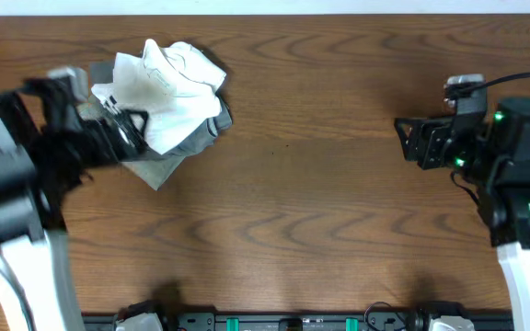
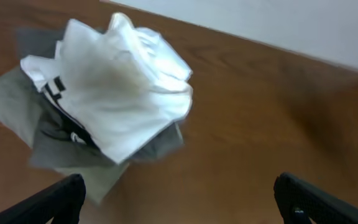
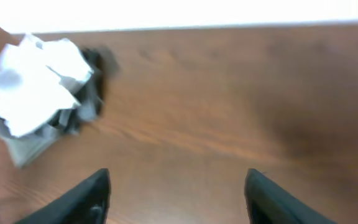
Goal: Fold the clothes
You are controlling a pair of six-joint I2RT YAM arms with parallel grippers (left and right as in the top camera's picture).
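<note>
A crumpled white garment (image 1: 168, 92) lies on top of grey clothes (image 1: 159, 165) in a pile at the table's far left. The pile also shows in the left wrist view (image 2: 117, 93) and the right wrist view (image 3: 33, 93). My left gripper (image 1: 129, 129) is open and empty at the pile's left edge; its fingers (image 2: 179, 196) frame bare wood just short of the pile. My right gripper (image 1: 403, 138) is open and empty at the far right, well away from the clothes; its fingers (image 3: 178, 193) show over bare wood.
The brown wooden table (image 1: 320, 202) stretches between the two arms. A dark rail with fittings (image 1: 293, 322) runs along the front edge. A white wall borders the table's back edge (image 3: 229, 12).
</note>
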